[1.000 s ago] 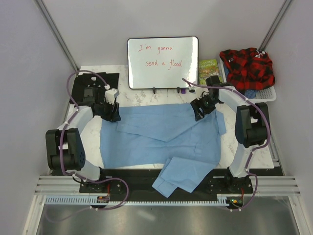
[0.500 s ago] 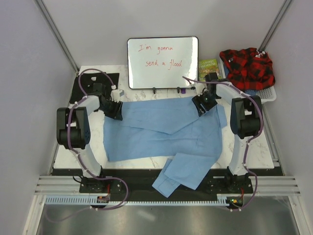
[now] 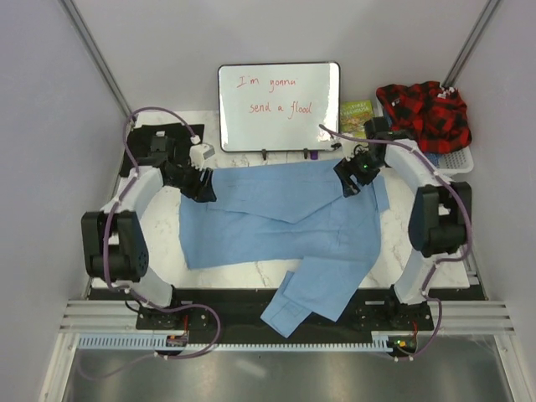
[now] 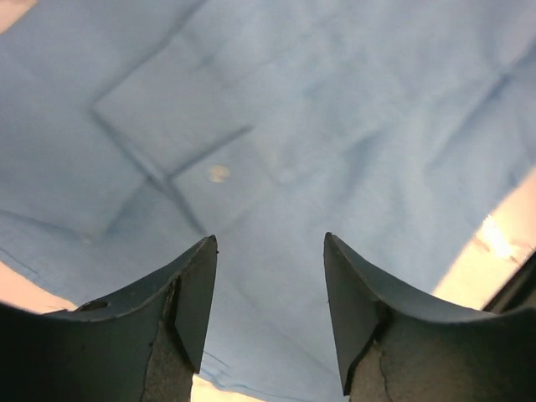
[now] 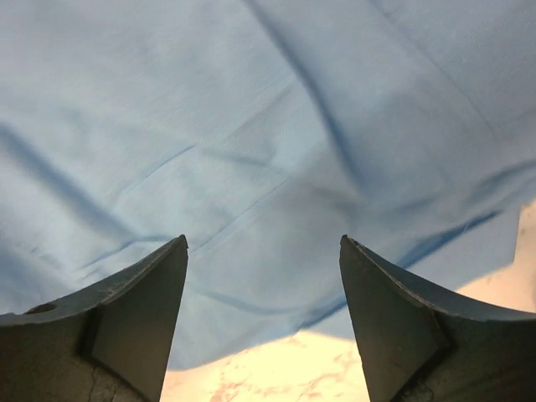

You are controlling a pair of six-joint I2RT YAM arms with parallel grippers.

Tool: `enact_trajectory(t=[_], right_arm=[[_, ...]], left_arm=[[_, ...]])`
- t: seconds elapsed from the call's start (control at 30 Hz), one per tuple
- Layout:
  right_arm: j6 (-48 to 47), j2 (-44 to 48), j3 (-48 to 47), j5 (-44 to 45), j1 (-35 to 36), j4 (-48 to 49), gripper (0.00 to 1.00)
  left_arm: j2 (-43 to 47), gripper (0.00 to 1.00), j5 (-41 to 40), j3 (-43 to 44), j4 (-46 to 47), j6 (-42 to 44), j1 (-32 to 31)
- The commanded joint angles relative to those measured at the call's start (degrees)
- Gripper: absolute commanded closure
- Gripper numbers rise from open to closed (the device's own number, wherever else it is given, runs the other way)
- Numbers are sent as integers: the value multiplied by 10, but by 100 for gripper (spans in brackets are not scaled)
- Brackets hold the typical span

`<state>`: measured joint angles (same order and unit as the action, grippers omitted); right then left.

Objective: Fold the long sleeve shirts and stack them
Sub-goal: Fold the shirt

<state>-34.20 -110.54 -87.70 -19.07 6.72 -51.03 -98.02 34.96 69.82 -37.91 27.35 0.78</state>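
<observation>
Far edge of the light blue shirt [image 3: 285, 226] has shifted back and straightened; left claw [image 4: 270, 243] and right claw [image 5: 264, 243] both spread wide over it.

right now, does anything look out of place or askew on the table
Yes. One sleeve of the light blue shirt spills off the table's near edge onto the black base rail between the arms. The rest lies spread flat but creased, with the other sleeve folded in across the body.
</observation>
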Motion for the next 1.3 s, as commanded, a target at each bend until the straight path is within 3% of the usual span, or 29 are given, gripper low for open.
enact_trajectory(t=[0.0,0.1,0.13,0.2,0.23,0.27,0.33,0.43,0.63,0.87,1.17,1.2,1.27], right_arm=[[-58,184,85,-89,0,-63,18],[-68,251,149,-113,-1,-71,18],[-69,267,164,-116,0,-69,18],[-62,302,199,-113,0,-61,18],[-58,311,213,-113,-1,-60,18],[-55,320,220,-112,-2,-59,18],[-40,349,232,-98,-1,-45,18],[-38,367,237,-80,-1,-44,18],[-52,401,242,-84,-2,-59,20],[-73,440,271,-120,-2,-72,26],[-84,469,274,-144,-2,-94,20],[-86,476,276,-148,-2,-98,19],[-89,500,283,-155,-2,-99,17]], left_arm=[[243,37,112,-121,-60,151,-73],[357,35,123,-220,-27,174,-201],[419,35,103,-244,33,161,-297],[458,34,31,-302,95,132,-397],[464,35,1,-318,130,124,-498],[456,35,-57,-326,179,117,-546],[425,36,-94,-336,218,119,-659],[329,39,-140,-322,288,114,-754],[235,42,-182,-328,391,138,-829],[188,50,-229,-339,443,184,-829],[127,52,-248,-366,478,219,-828],[124,53,-257,-366,486,212,-825],[130,68,-263,-358,489,198,-822]])
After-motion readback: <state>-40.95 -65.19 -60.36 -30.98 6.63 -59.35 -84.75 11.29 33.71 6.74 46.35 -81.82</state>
